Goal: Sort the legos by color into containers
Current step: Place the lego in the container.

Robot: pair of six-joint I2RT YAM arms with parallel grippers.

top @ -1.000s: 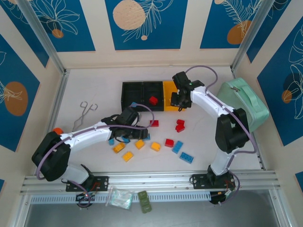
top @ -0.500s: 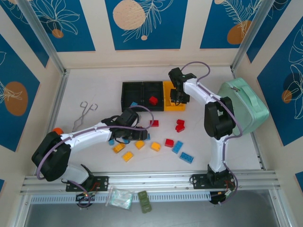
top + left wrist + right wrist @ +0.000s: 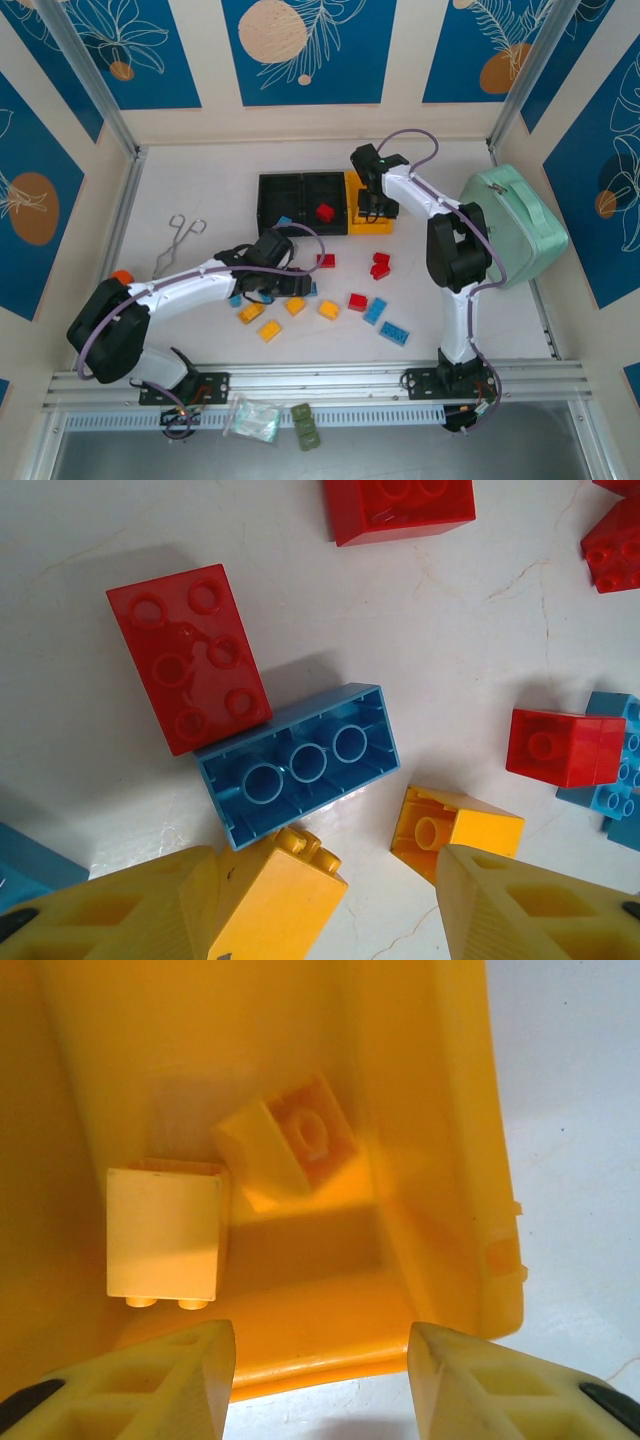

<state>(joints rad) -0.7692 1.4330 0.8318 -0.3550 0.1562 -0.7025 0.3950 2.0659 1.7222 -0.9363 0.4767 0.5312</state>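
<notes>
Right pincer [image 3: 318,1348] gapes over yellow bin [image 3: 440,1110], two yellow bricks [image 3: 165,1230] inside. Left pincer [image 3: 325,870] agape, stray brick [image 3: 285,888] below one finger.

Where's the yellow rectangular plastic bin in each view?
Top external: yellow bin upper centre, right of the two black bins, partly under the right arm.
Right wrist: yellow bin spans left and centre, two yellow bricks inside.
Shared landmark: right gripper, open over it.
</notes>
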